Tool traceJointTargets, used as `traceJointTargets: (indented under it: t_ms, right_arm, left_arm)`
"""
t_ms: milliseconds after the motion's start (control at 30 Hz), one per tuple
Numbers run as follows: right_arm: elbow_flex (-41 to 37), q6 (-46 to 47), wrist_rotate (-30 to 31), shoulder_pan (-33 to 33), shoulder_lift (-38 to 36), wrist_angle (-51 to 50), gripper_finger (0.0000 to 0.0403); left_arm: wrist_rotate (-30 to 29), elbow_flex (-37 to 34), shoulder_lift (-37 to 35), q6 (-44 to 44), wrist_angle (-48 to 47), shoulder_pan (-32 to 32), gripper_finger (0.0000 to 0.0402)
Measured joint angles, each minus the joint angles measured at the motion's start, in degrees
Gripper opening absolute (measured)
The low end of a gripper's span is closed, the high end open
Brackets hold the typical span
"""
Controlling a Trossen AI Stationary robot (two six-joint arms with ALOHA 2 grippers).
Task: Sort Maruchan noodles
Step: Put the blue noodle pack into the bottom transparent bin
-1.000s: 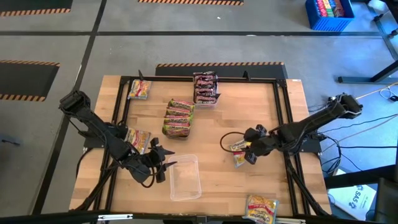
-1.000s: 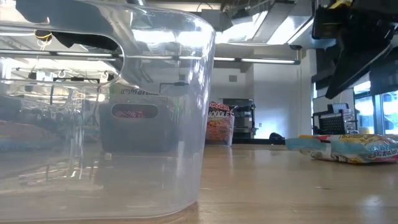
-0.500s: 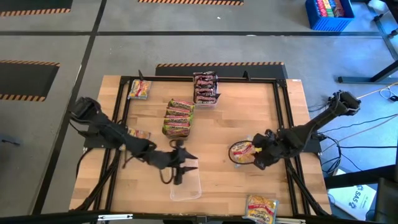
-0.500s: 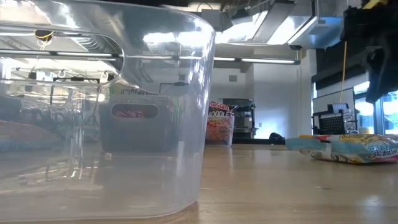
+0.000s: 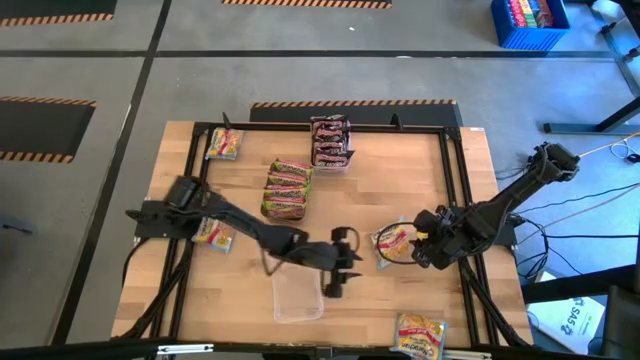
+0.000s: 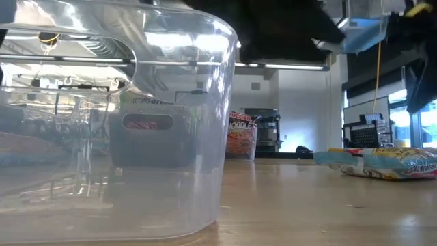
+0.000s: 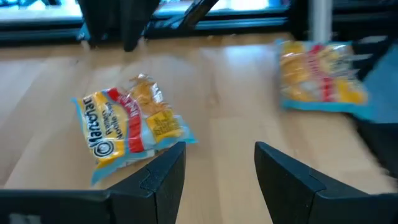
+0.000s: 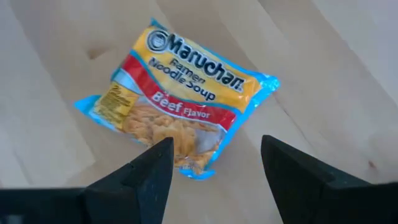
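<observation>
A yellow Maruchan beef noodle packet (image 5: 392, 242) lies flat on the wooden table right of centre, between my two grippers. It shows whole in the right wrist view (image 8: 180, 118) and in the left wrist view (image 7: 127, 124). My left gripper (image 5: 350, 262) (image 7: 217, 168) hangs open above the table, just left of this packet. My right gripper (image 5: 417, 244) (image 8: 214, 168) hangs open above the packet's right side. Neither touches it. A second yellow packet (image 5: 420, 335) (image 7: 317, 74) (image 6: 382, 162) lies at the near edge.
A clear tray (image 5: 298, 298) (image 6: 116, 123) stands near the front, below my left arm. Green-and-orange packets (image 5: 287, 188) are stacked mid-table and dark brown ones (image 5: 330, 142) at the far edge. Two more yellow packets (image 5: 213, 233) (image 5: 224, 143) lie on the left.
My left gripper has swept from the clear tray's left side over the tray toward the table's right, and is still moving as it nears the yellow packet. My right gripper has drawn back a little toward the right edge, uncovering that packet, which stays on the table.
</observation>
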Motion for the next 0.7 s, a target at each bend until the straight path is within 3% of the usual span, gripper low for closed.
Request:
traceJointTargets:
  t_ms: [267, 533, 700]
  right_arm:
    - [-11.25, 4.43, 0.20, -1.34, -2.67, 14.77, 0.0225]
    - [-18.31, 4.05, -1.71, -6.96, -3.18, 24.99, 0.0225]
    - [-21.82, 1.88, -3.31, -7.24, -3.18, 37.40, 0.0225]
  left_arm:
    - [1.30, 8.81, 10.10, 0.20, -0.97, 4.92, 0.0184]
    - [1.94, 9.46, 14.92, -0.32, 0.32, 7.99, 0.0184]
    - [1.47, 8.89, 15.53, -0.37, -0.31, 8.96, 0.0184]
